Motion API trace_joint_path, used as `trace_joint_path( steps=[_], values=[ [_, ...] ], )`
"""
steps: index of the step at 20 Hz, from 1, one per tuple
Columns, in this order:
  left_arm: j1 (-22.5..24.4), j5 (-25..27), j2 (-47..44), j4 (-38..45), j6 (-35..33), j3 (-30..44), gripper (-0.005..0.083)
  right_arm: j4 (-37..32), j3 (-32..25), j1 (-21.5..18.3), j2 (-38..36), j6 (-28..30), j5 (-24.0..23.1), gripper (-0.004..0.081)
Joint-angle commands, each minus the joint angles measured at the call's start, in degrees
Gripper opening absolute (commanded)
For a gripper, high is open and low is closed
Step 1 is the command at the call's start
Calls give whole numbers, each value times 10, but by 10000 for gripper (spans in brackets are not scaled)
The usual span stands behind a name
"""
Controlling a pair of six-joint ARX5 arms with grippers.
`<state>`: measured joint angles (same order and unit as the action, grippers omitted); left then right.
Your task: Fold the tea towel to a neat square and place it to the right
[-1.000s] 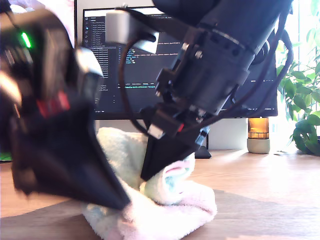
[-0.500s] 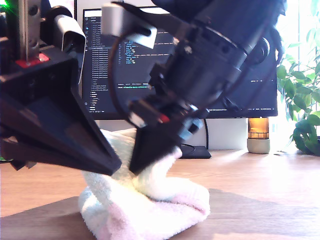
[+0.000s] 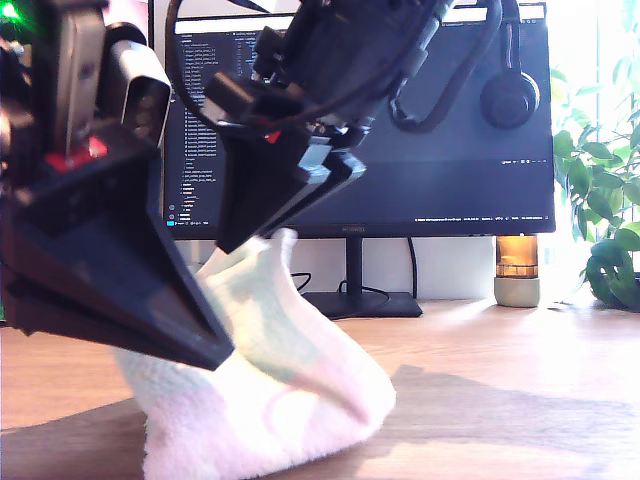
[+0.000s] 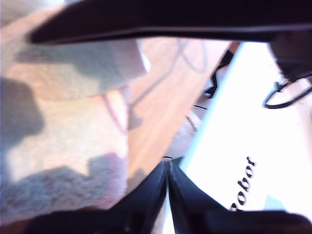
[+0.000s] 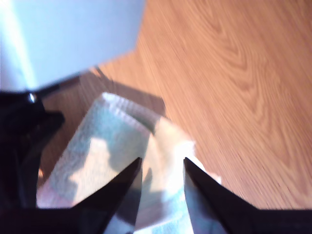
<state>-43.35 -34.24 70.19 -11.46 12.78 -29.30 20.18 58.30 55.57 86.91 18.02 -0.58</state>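
The tea towel (image 3: 300, 380) is a fluffy white cloth with pink and mint patches, heaped on the wooden desk (image 3: 500, 400) at the exterior view's lower left. One edge is pulled up into a peak. My second gripper (image 3: 240, 240) hangs in front of the monitor, shut on that peak. Its own view shows the towel (image 5: 161, 146) pinched at the second gripper (image 5: 162, 163). My first gripper (image 3: 222, 352) fills the exterior view's left, close to the camera, shut with its tip in front of the towel. In its view the first gripper (image 4: 168, 165) has nothing seen between its fingers, and the towel (image 4: 58, 131) lies beside it.
A dark monitor (image 3: 450, 130) on a stand (image 3: 350, 303) stands behind, with headphones (image 3: 510, 95) hung on it. An amber lamp (image 3: 517, 268) and a leafy plant (image 3: 610, 220) sit at the exterior view's right. A white lettered surface (image 4: 243, 122) borders the desk.
My second gripper has risen and moved toward the exterior view's left, drawing the towel's edge up from a low heap into a tall peak. My first gripper has barely moved.
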Motion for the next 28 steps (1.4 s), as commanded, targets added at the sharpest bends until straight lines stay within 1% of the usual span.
trace_joint_path(
  steps=[1,3,4,6,8,9,10,11,12,13,14,18,20,23,25,28],
  values=[
    [1,21,-5,5,-10,10,-19,7,16,1,5,0,-1,249],
    [3,49,-5,4,-12,10,-19,14,19,1,5,0,-24,249],
    [5,55,-5,4,-13,10,-19,26,24,1,5,-1,-27,249],
    [5,70,-5,4,-21,10,-19,68,37,1,5,-1,-23,247],
    [5,109,-5,4,-24,10,-19,95,39,1,5,-2,-9,245],
    [6,127,-5,4,-24,10,-19,101,39,1,5,-14,-7,241],
    [6,130,-5,4,-24,10,-19,101,39,0,5,-31,2,219],
    [6,130,-5,8,-24,10,-19,100,40,-4,5,-74,27,168],
    [6,131,-5,11,-24,10,-19,97,40,-9,5,-91,59,119],
    [6,138,-5,12,-24,10,-19,96,40,-14,5,-94,83,63],
    [6,143,-5,13,-24,10,-19,94,40,-14,8,-95,93,-15],
    [6,172,-5,19,-28,10,-19,84,40,-29,42,-92,110,-10],
    [6,175,-5,24,-28,10,-19,72,40,-44,71,-90,132,-10],
    [6,198,-5,30,-28,10,-19,61,40,-64,108,-74,166,-10],
    [6,201,-4,29,-28,10,-19,60,40,-78,124,-56,165,-10],
    [6,211,-1,40,-28,10,-19,59,40,-94,127,-56,165,-10]
  ],
)
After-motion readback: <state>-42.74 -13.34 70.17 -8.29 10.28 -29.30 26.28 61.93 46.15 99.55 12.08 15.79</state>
